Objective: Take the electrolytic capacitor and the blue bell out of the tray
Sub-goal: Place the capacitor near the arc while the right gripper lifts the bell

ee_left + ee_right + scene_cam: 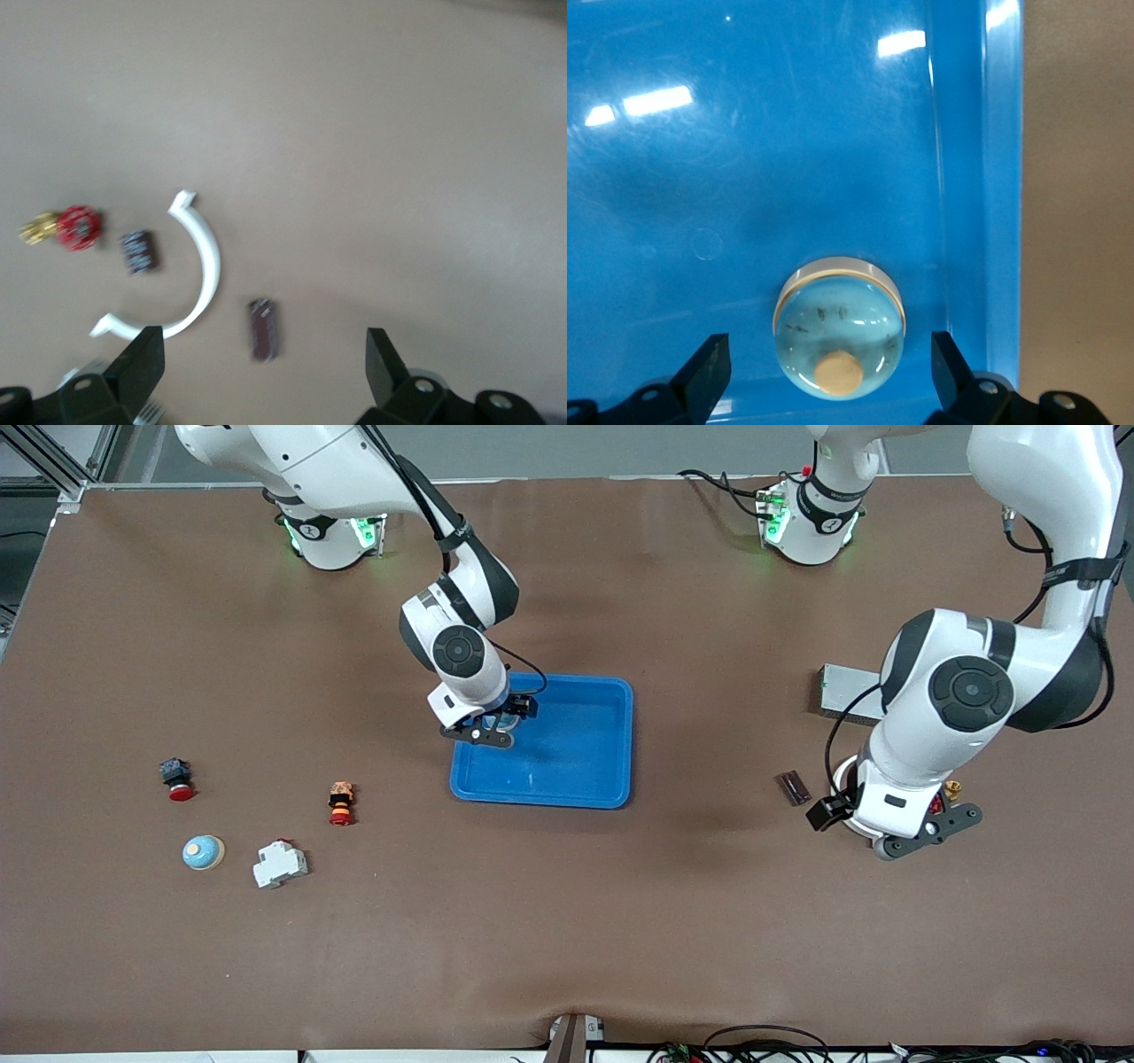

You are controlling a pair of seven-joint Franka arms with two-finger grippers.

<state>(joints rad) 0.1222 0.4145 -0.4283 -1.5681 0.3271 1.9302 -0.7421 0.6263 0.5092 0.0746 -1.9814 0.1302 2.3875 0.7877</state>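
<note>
A light blue bell [840,328] with a tan knob lies in the blue tray [625,735], in its corner toward the right arm's end. My right gripper [493,726] is open just above it, a finger on each side, not touching; it shows in the right wrist view [830,359]. A dark brown capacitor [794,786] lies on the table beside a white half ring [205,266]. My left gripper [886,828] is open and empty over the ring; in its wrist view [266,365] the capacitor [263,329] lies between the fingers, lower down. A second capacitor [139,251] lies inside the ring.
A red and gold part [66,227] lies by the ring. A grey box [842,691] lies near the left arm. At the right arm's end lie another light blue bell [203,852], a white breaker [280,864], a red button [177,779] and an orange button [341,803].
</note>
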